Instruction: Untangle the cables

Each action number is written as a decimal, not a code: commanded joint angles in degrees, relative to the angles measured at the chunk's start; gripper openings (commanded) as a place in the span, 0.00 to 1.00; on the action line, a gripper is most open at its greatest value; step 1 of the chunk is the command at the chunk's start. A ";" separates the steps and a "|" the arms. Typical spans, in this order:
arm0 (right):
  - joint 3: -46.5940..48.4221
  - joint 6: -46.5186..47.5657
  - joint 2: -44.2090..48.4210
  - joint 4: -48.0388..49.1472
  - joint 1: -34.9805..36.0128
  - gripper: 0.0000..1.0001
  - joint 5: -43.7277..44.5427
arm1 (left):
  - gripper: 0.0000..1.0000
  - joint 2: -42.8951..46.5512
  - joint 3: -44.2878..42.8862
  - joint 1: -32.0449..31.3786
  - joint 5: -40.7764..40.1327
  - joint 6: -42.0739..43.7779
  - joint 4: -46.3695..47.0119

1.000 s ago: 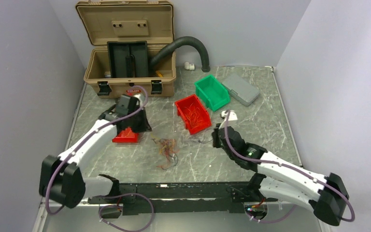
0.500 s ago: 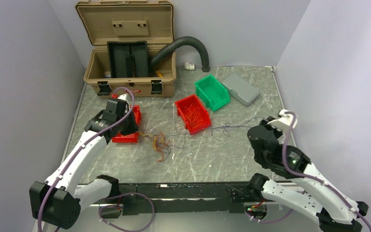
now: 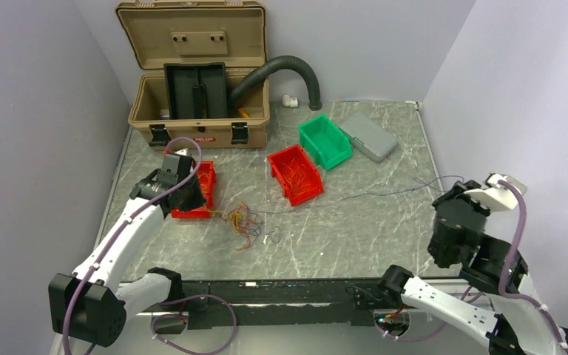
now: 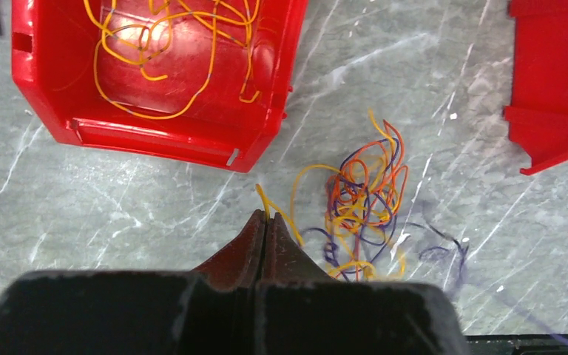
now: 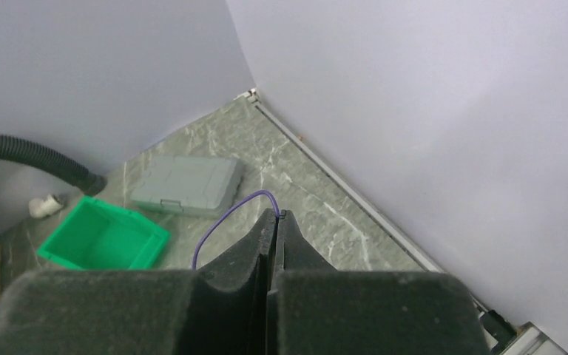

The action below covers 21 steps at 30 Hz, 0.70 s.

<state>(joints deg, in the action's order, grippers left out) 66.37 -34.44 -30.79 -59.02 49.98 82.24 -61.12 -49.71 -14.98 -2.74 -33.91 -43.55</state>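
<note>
A small tangle of orange, yellow and purple cables [image 3: 242, 220] lies on the table right of the left gripper; it also shows in the left wrist view [image 4: 361, 201]. My left gripper [image 4: 266, 216] is shut on a yellow cable [image 4: 263, 200] at the tangle's edge, beside a red bin [image 4: 155, 111] holding yellow cables. My right gripper [image 5: 276, 215] is shut on a purple cable [image 5: 225, 221], raised at the table's right side [image 3: 444, 194]. That purple cable [image 3: 370, 194] stretches from the tangle to the right gripper.
A second red bin [image 3: 294, 174] with cables, a green bin [image 3: 324, 140] and a grey box [image 3: 367, 136] stand at the back middle. An open tan case [image 3: 196, 74] and a black corrugated hose [image 3: 288, 66] are at the back. Walls close both sides.
My right gripper has pulled far to the right and up with the purple cable, drawing it out of the tangle. My left gripper has shifted left; the tangle followed slightly.
</note>
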 commanded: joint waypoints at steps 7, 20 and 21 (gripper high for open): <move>2.17 25.56 5.86 19.55 0.12 0.00 -3.12 | 0.00 -0.40 1.75 0.79 5.97 2.52 3.72; -1.36 10.76 -19.25 5.77 -0.05 0.00 -36.19 | 0.00 -2.20 -2.79 -10.09 3.25 5.11 3.97; -2.32 8.94 -21.07 5.08 -0.09 0.00 -38.05 | 0.00 -2.10 -2.90 -10.73 2.96 5.01 3.92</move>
<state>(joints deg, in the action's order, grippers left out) 66.59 -17.89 -44.95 -47.44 49.91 56.42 -63.53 -49.23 -22.35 3.20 -30.06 -39.97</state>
